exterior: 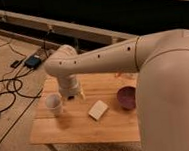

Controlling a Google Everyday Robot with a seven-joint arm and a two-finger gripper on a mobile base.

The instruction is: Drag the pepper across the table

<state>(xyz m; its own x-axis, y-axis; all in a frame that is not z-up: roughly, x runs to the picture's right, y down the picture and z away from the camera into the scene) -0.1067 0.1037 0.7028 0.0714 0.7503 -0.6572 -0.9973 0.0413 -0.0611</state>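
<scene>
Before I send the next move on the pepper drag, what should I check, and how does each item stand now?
1. Pepper located: cannot tell. No orange-red item shows; it may be hidden under the arm.
2. Gripper placed: not ok. It is well above the table, near the far edge.
3. Hold on the pepper: not ok. The gripper is part open and empty.
4. White cup clearance: not ok. It stands upright close beside the gripper; whether they touch cannot be told.
5. Drag path: not ok towards the pale block and purple bowl; the near strip of the table looks the likelier route.
</scene>
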